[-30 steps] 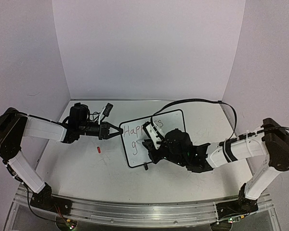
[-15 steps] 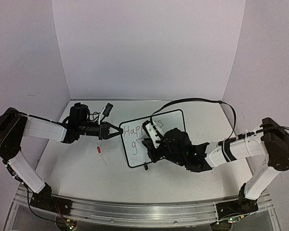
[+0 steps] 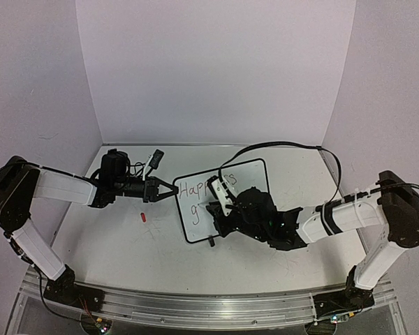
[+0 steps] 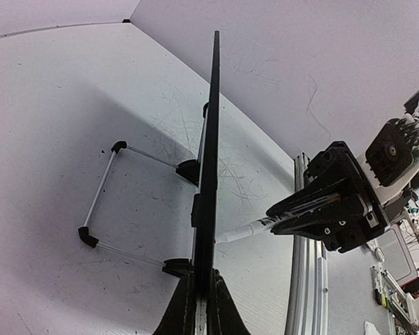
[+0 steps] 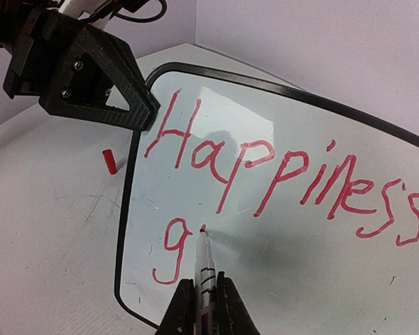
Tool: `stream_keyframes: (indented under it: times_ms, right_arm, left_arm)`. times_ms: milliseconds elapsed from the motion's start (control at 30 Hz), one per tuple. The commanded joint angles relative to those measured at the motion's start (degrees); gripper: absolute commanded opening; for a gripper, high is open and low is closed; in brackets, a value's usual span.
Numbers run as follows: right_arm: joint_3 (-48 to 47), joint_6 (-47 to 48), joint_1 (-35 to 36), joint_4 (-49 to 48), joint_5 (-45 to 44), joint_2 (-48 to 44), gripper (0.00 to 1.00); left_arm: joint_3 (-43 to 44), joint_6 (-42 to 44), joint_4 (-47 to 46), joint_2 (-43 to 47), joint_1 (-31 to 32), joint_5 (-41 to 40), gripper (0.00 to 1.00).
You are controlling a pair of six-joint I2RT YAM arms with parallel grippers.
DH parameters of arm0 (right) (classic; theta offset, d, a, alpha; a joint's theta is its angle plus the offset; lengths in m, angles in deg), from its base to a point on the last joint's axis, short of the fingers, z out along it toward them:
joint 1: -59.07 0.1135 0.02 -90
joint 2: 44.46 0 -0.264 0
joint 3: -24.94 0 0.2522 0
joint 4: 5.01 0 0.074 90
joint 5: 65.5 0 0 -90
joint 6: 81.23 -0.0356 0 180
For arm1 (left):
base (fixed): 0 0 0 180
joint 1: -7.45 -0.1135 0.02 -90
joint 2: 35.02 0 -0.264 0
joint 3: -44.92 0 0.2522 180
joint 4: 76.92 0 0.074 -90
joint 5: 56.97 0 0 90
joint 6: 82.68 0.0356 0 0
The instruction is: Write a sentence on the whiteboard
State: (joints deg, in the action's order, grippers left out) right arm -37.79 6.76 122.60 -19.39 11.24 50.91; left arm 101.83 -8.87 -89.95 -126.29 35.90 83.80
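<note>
So the whiteboard (image 3: 253, 174) sits around the middle of the table (image 3: 112, 244), propped up on a wire stand (image 4: 101, 202) rather than lying flat. That probably explains the left arm's job. The left gripper (image 3: 173, 190) is pinched tight on the board's left edge, and I'd guess it's there so the board doesn't skid or tip back when the pen pushes on it. The right gripper (image 5: 201, 307) is clamped narrow around a marker (image 5: 205, 269), holding it low on the barrel with the tip pointing away from the wrist. The tip touches the glossy surface just right of the "g" (there's a tiny red dot where the next letter starts). The sentence (image 5: 279, 167) is only partly there: "Happiness" fills the top line, and the second line has just that one "g" plus the dot, so I'd call it less than halfway. Counting things up, there are two arms, two grippers both closed on something, one board, one marker, two lines of red writing, and one finished word. There's also one little red cap (image 3: 144, 216) lying on the table left of the board, well clear of both arms. It's most likely the marker's cap, parked where it won't get bumped.
</note>
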Motion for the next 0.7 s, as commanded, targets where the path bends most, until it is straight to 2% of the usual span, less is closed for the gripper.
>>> stream_keyframes:
  times_ms: [0, 667]
  right_arm:
    - [0.06, -1.73, -0.06, 0.86, -1.07, -0.37, 0.00]
    - [1.97, -4.28, 0.31, 1.16, 0.62, -1.18, 0.00]
  left_arm:
    - [1.46, 1.77, 2.26, -0.23, 0.39, 0.72, 0.00]
    - [1.41, 1.68, 2.33, -0.31, 0.38, 0.67, 0.00]
